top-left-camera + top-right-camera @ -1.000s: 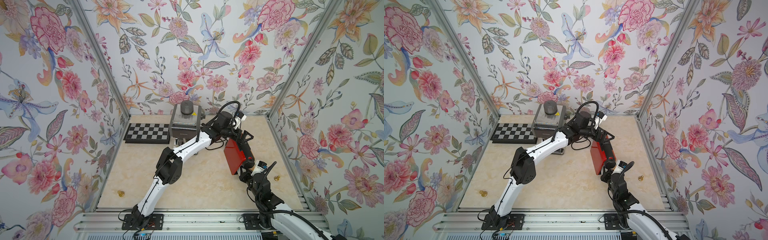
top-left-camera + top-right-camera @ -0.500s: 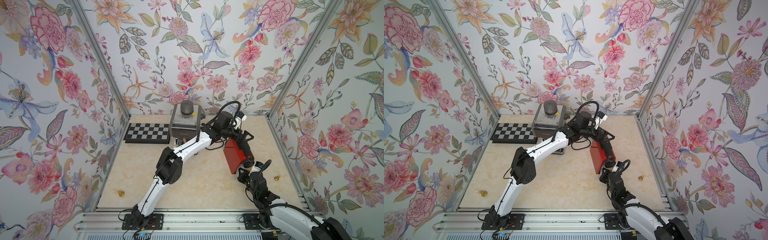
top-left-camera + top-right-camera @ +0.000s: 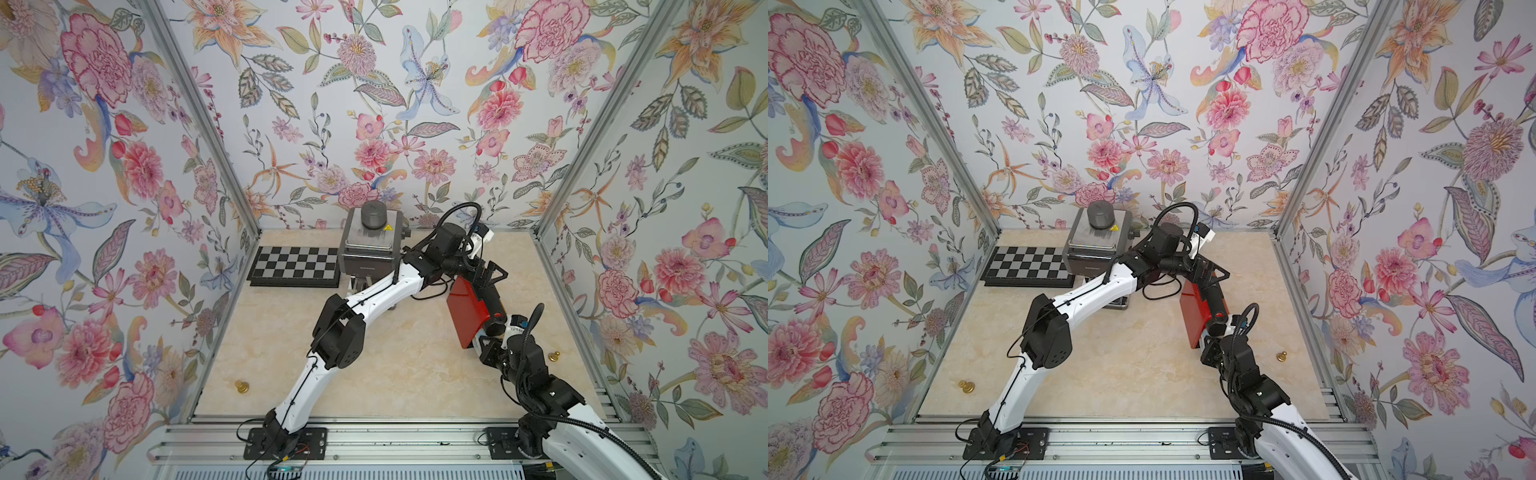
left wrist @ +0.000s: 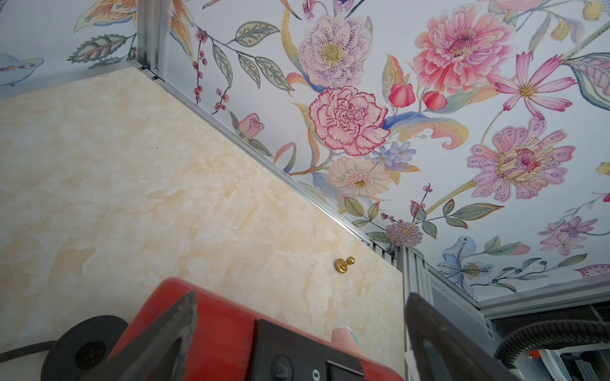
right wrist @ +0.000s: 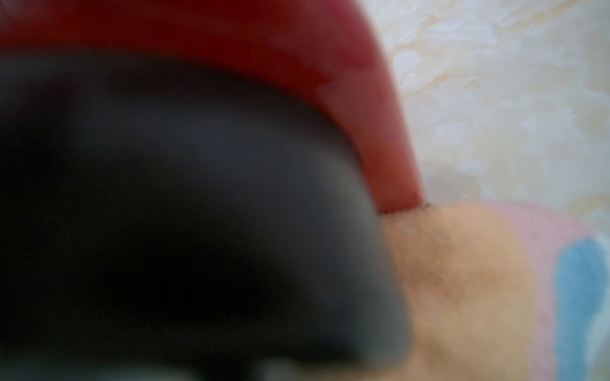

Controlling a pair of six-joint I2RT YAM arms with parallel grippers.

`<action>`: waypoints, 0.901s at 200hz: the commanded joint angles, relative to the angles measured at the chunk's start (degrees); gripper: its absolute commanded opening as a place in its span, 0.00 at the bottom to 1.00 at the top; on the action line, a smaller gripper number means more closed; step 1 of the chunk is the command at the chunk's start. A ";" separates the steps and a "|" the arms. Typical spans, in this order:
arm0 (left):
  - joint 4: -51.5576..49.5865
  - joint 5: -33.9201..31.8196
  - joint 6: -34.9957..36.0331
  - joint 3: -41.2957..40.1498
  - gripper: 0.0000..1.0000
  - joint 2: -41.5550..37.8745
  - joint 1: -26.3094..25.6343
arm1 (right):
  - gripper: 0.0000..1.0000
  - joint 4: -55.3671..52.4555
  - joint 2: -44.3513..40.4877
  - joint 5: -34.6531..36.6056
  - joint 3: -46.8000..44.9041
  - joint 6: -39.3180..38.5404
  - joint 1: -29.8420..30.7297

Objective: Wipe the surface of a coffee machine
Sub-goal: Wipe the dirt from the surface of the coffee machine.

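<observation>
Right arm (image 3: 521,363) advanced; cloth (image 5: 462,280) blurred.

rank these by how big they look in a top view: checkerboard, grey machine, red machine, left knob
1. checkerboard and grey machine: look about alike; the machine stands taller, nearer the camera, so unranked
2. red machine
3. left knob

Our left jaws straddle the red coffee machine (image 3: 465,309); our right jaws, closed, sit at its base.
</observation>
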 commanded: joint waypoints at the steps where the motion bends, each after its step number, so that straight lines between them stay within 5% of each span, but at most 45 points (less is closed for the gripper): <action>1: -4.33 0.10 -0.53 -0.46 0.99 2.17 -0.55 | 0.00 -6.96 -1.72 -3.65 2.41 -1.77 1.15; 134: -3.60 0.08 -0.66 -0.83 0.99 2.04 -0.23 | 0.00 -25.99 -1.47 -15.34 23.97 -4.90 1.55; 180: -2.81 -0.08 -0.67 -2.30 0.99 0.95 -0.11 | 0.00 -29.65 -1.12 -9.23 30.58 -9.20 1.14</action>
